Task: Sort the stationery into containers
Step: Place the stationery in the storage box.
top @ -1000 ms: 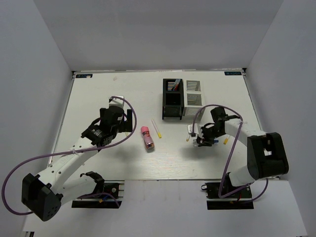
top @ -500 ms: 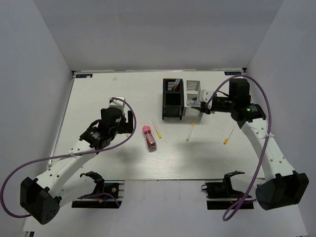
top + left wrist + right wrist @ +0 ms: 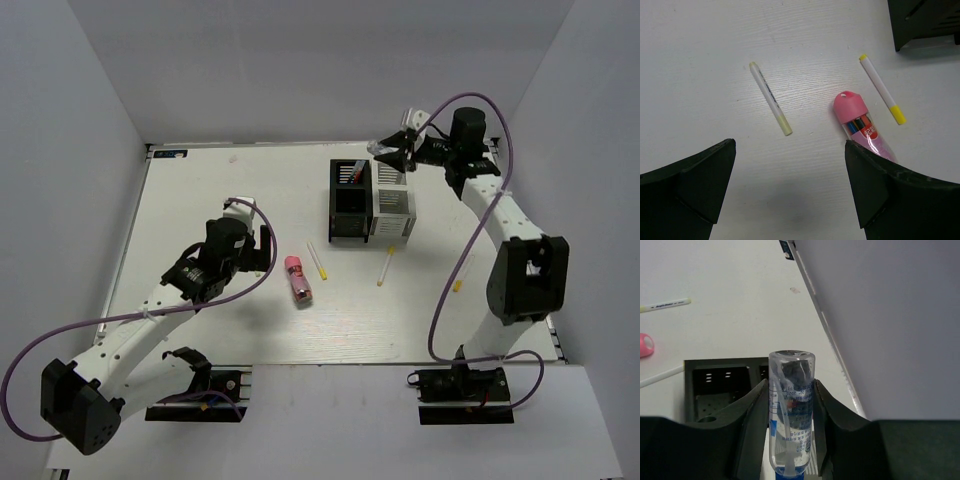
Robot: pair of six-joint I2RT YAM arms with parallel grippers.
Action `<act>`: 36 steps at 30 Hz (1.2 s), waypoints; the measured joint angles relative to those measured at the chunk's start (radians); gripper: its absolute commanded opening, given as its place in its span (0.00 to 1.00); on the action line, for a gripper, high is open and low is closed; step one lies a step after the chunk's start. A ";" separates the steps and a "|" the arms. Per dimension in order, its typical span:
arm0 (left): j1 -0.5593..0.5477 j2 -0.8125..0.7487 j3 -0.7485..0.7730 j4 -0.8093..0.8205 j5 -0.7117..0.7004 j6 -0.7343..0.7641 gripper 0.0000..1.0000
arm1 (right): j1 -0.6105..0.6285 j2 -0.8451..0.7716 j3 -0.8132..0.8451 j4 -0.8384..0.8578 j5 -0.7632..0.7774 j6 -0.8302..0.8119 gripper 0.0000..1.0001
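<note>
Black and white-grey, the two joined organisers stand side by side at the far middle of the surface [image 3: 220, 190], the black organiser [image 3: 350, 230] on the left and the white-grey organiser [image 3: 392, 226] touching it on the right. A red-black pen [image 3: 357, 172] leans in the far compartment of the black one.

We see the right pincer [image 3: 388, 152] raised above the far end of the organisers, closed on a clear blue-capped bottle [image 3: 791, 390]. In the right wrist view its fingers [image 3: 752, 415] press both sides of the bottle, whose cap points back toward the wrist and whose base points away. The black organiser sits below and to the left there. We cannot tell which compartment the bottle hangs over.

The left pincer [image 3: 790, 200] hovers above the surface to the left of the organisers, its fingers spread wide with nothing between them. Below it in the left wrist view lies a pale pen [image 3: 770, 98], apart from the other things.

A pink-capped tube [image 3: 299, 278] lies flat on the surface in front of the black organiser, with a white-and-yellow pen [image 3: 317, 260] just beside it on the right, not touching. A second pen [image 3: 386, 267] lies in front of the white-grey organiser. A third pen [image 3: 457, 285] lies further right, just beside the right arm's cable.
</note>
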 measured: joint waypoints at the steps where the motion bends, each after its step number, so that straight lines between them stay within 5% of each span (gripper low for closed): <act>1: 0.000 0.000 0.000 0.000 0.000 0.001 1.00 | -0.008 0.036 0.024 0.031 -0.016 0.019 0.02; 10: 0.000 0.011 0.000 0.003 0.000 0.007 1.00 | -0.086 0.340 0.180 0.407 -0.150 0.355 0.05; 23: 0.000 0.050 -0.001 0.009 0.026 0.015 1.00 | -0.100 0.496 0.193 0.709 -0.216 0.639 0.09; 32: 0.000 0.072 -0.002 0.019 0.056 0.015 1.00 | -0.100 0.553 0.184 0.902 -0.246 0.823 0.48; 36: 0.000 0.097 -0.002 0.027 0.092 0.015 1.00 | -0.101 0.553 0.159 0.941 -0.258 0.846 0.57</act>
